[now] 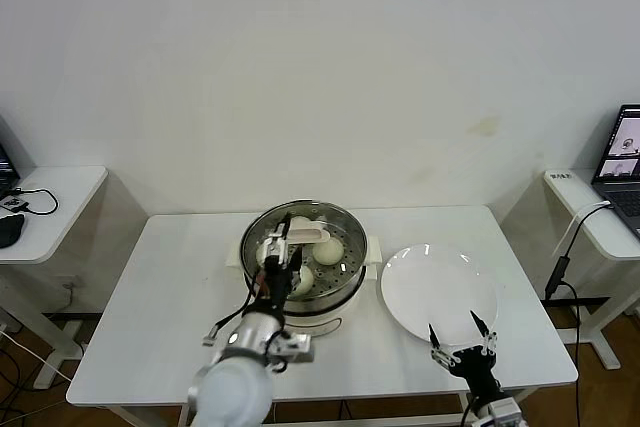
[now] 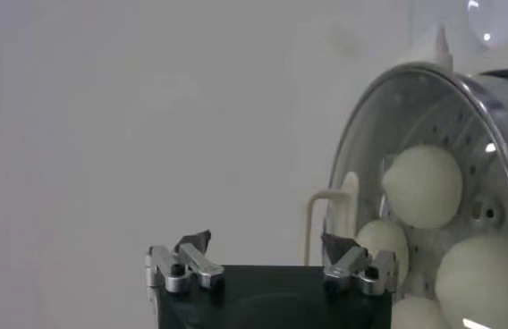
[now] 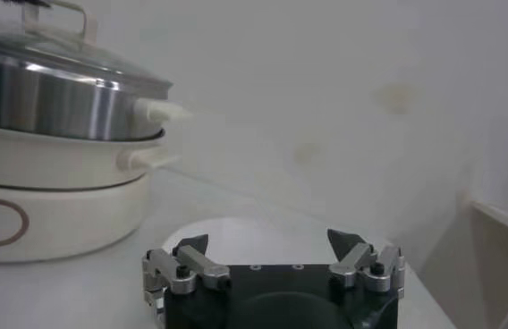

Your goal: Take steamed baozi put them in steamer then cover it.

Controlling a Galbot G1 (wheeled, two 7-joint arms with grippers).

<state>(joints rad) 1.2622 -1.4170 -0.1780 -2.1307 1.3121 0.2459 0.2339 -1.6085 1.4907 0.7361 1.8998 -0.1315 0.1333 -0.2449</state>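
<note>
The steamer (image 1: 347, 277) stands mid-table on its white base, and the clear glass cover (image 1: 335, 219) rests on it. Through the glass I see several cream-white baozi (image 1: 328, 247) on the perforated tray. The cover's cream handle (image 1: 305, 236) lies across the middle. My left gripper (image 1: 277, 260) hovers over the near side of the cover, open and holding nothing. In the left wrist view the handle (image 2: 327, 215) stands just beyond one fingertip (image 2: 333, 245), and the baozi (image 2: 424, 183) show under the cover (image 2: 415, 107). My right gripper (image 1: 456, 328) is open at the plate's near edge.
A flat white plate (image 1: 440, 287) lies right of the steamer with nothing on it; in the right wrist view, plate (image 3: 263, 234), steamer (image 3: 57, 107) and cover (image 3: 48, 49) show. Side desks stand at far left (image 1: 50, 197) and far right (image 1: 600, 217).
</note>
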